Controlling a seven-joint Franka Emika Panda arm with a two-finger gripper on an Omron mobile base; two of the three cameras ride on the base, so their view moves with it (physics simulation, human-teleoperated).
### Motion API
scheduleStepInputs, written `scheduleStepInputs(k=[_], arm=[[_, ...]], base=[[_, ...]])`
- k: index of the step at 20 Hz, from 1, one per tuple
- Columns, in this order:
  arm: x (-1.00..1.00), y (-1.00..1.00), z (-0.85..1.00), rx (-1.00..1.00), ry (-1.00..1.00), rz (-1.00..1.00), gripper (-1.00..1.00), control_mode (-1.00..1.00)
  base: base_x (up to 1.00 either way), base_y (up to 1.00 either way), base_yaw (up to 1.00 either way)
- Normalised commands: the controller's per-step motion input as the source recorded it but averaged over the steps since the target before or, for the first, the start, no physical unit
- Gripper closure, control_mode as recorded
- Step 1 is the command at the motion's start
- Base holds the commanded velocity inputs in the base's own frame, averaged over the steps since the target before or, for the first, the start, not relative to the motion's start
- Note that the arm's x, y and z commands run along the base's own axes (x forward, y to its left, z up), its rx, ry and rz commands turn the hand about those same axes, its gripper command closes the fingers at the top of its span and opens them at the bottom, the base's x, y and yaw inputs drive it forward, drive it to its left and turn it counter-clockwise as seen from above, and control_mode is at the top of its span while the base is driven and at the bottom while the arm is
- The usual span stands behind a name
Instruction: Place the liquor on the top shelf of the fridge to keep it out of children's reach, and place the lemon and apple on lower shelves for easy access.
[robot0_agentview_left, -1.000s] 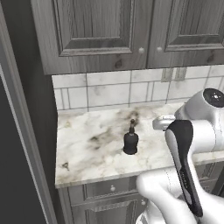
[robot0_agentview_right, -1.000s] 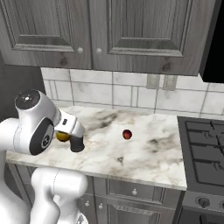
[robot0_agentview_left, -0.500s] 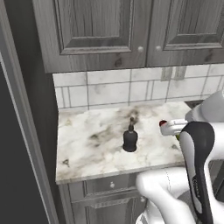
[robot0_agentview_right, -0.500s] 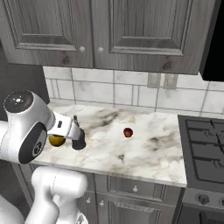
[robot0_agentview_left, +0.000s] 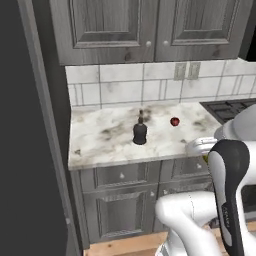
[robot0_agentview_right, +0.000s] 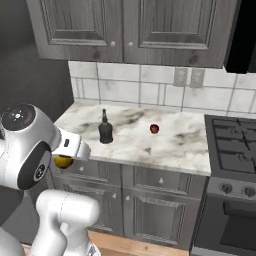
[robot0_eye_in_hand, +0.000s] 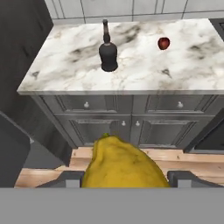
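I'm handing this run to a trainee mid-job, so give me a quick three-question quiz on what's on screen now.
1. True or false: the gripper is shut on the lemon.
2. Which stands nearer the fridge-side end of the counter: (a) the liquor or (b) the apple?
3. Fill in: the apple rests on the ____.

Key: 1 true; 2 (a), the bottle; 3 counter.

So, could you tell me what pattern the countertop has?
White marble with grey veining, clearest in the hand view.
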Motion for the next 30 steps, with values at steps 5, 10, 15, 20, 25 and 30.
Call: scheduleStepInputs(k=[5,10,15,20,25,30], arm=[[0.00,0.00,0.00,0.00,0.00,0.00,1.00,1.00],[0.00,0.00,0.00,0.00,0.00,0.00,1.00,1.00],[0.00,0.00,0.00,0.00,0.00,0.00,1.00,1.00],[0.00,0.00,0.00,0.00,0.00,0.00,1.00,1.00],[0.00,0.00,0.00,0.00,0.00,0.00,1.00,1.00],[0.00,0.00,0.00,0.00,0.00,0.00,1.00,1.00]], base=[[-0.80,0.24,0.05],[-0.92,0.19,0.07],[-0.92,0.24,0.07],[-0.89,0.26,0.09],[-0.80,0.32,0.09],[-0.66,0.48,0.09]])
